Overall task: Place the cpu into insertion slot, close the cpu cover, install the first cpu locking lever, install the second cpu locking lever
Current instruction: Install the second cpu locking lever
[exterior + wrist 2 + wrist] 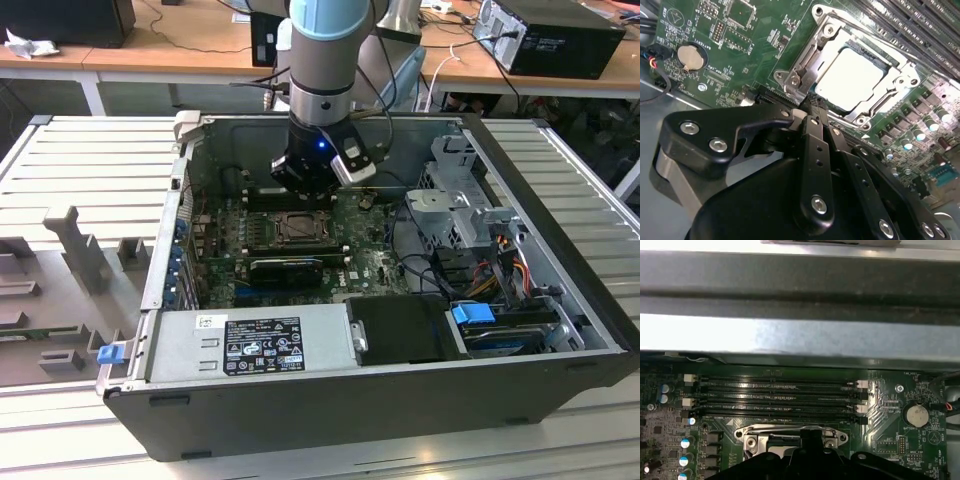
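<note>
The cpu [852, 75], a pale square chip, lies flat in the insertion slot [300, 228] on the green board. The cpu cover [900, 80], a silver frame, lies down around it with the chip showing through its window. My gripper [812, 104] is shut, its two black fingers [815, 145] pressed together. The tips touch the cover's near edge beside a silver lever piece [805, 82]. I cannot tell whether they pinch the lever. In the exterior view the gripper [300, 195] hangs just above the socket. The cover's frame [790, 434] also peeks out above the black gripper body in the first wrist view.
Long black memory slots [775, 395] run beside the socket, toward the case wall [790, 340]. A coin battery [691, 56] sits on the board. The power supply [250, 345], a drive cage [460, 215] and loose cables [500, 265] crowd the case.
</note>
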`<state>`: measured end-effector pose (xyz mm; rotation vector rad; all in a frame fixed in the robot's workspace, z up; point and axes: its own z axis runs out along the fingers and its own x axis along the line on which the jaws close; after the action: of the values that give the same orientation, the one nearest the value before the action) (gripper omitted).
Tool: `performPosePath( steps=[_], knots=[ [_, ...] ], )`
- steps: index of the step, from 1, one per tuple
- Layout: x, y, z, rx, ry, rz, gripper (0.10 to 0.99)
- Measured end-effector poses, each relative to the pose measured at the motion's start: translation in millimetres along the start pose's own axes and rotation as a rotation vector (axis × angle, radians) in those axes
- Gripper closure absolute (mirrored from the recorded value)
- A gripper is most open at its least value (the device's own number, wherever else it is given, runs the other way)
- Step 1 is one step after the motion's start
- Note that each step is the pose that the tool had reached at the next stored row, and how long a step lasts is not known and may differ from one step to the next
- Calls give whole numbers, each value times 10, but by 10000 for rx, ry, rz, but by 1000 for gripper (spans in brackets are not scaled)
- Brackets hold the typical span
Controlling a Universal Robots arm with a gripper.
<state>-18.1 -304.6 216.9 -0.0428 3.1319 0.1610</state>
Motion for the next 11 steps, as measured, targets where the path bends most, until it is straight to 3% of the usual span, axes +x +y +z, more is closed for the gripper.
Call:
performPosePath(
  steps=[11],
  knots=[
    [-3,-32,-26,1,1,2,980]
  ],
)
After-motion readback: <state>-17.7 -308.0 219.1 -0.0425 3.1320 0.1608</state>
